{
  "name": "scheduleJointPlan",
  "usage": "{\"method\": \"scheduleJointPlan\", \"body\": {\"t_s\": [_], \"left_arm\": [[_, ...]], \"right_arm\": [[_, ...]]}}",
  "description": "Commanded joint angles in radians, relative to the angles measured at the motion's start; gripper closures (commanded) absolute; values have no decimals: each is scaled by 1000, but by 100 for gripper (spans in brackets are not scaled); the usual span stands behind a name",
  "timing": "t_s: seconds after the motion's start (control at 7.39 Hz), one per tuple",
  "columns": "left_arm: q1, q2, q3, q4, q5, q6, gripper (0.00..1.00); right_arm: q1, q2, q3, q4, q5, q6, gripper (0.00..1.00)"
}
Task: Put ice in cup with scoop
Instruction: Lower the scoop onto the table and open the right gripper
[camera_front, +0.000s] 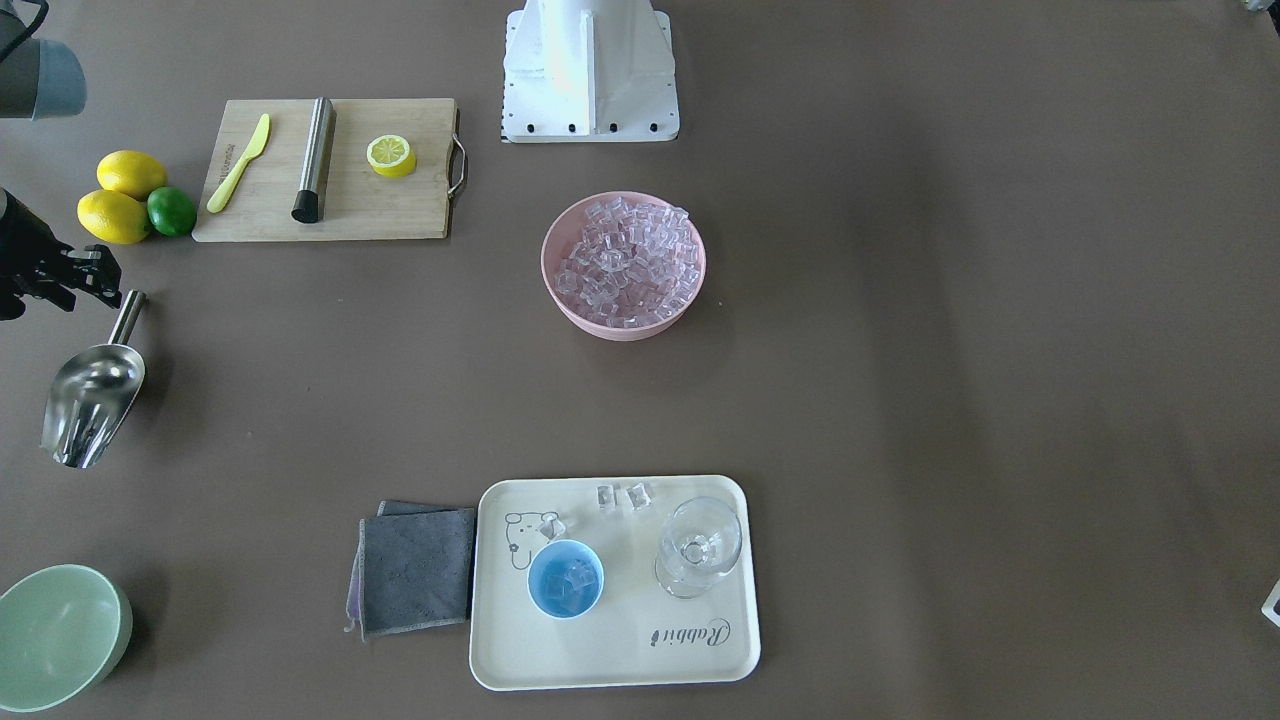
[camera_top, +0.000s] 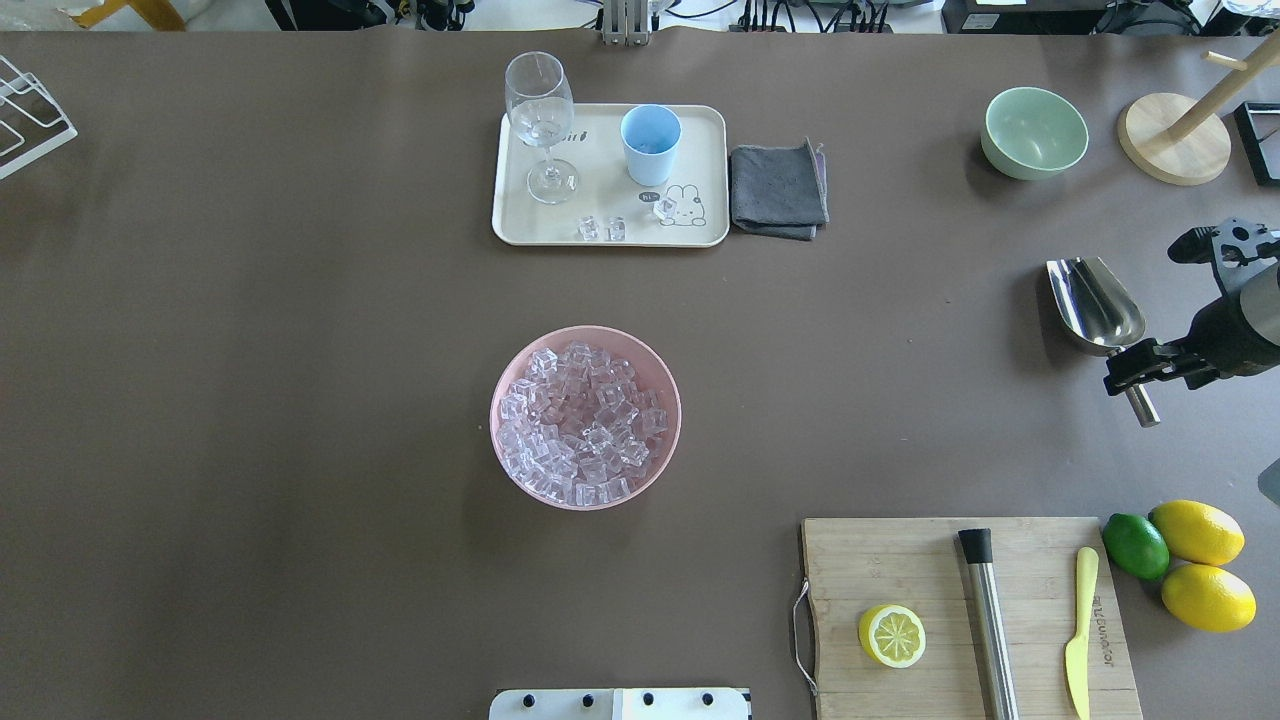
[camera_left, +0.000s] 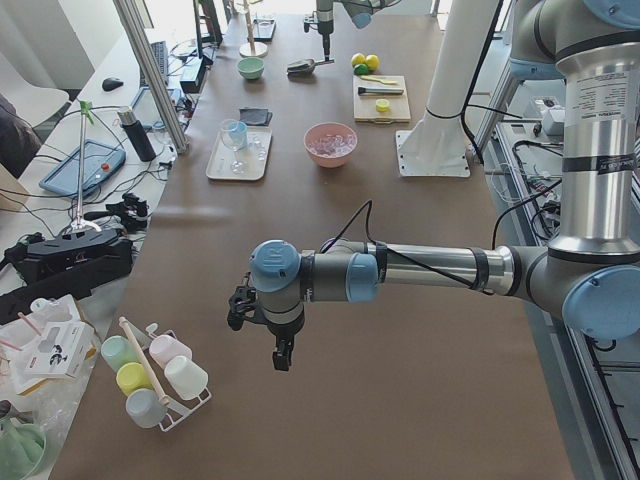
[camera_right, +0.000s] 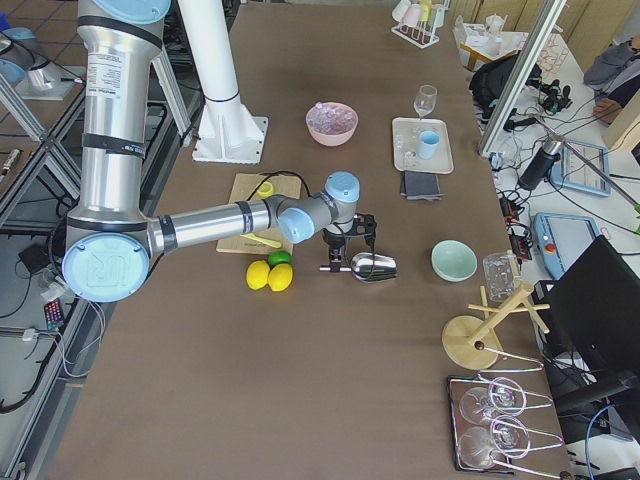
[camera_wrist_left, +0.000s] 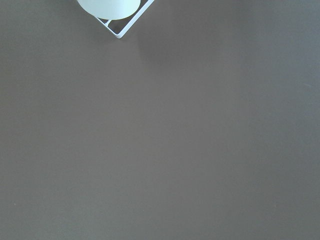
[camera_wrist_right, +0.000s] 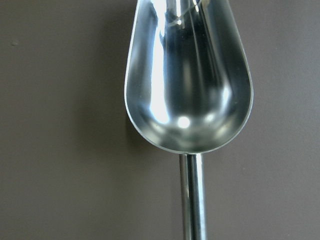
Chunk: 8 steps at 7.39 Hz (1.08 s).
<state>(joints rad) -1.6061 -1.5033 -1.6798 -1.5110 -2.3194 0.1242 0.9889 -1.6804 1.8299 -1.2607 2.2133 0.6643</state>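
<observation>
**A:** Which step are you working on?

**B:** I'm judging it to be the release of the scoop (camera_top: 1095, 305). It's lying empty near the table's right edge. My right gripper (camera_top: 1130, 368) is hovering over its handle (camera_top: 1143, 405), fingers seemingly parted and gripping nothing. My left gripper (camera_left: 281, 357) is hanging over the table's left end, and I cannot tell whether it's open.

**A:** What is the next move asking for?

**B:** Moving clear of that thin round handle without rolling it. I'm leaving the ice (camera_top: 583, 422) in the pink bowl (camera_top: 500, 440) at mid-table. The cup (camera_top: 650, 143), on the tray (camera_top: 700, 150) by the far edge, is already holding a few cubes.

**A:** Which way is the scoop pointing?

**B:** Its long axis is running from near edge to far edge, slightly slanted. The mouth is facing the far edge, trough up.
</observation>
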Motion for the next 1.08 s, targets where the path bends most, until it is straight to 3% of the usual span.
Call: {"method": "scheduleJointPlan", "body": {"t_s": [0.0, 0.27, 0.41, 0.68, 0.95], "left_arm": [[0, 0, 0, 0, 2, 0, 1], [0, 0, 0, 2, 2, 0, 1], [0, 0, 0, 0, 2, 0, 1], [0, 0, 0, 2, 2, 0, 1], [0, 0, -1, 0, 2, 0, 1]], "right_arm": [[39, -28, 54, -12, 11, -8, 0], [172, -39, 54, -48, 54, -53, 0], [268, -39, 49, -87, 63, -200, 0], [436, -29, 40, -280, 95, -520, 0], [516, -36, 3, -301, 97, -636, 0]]}}
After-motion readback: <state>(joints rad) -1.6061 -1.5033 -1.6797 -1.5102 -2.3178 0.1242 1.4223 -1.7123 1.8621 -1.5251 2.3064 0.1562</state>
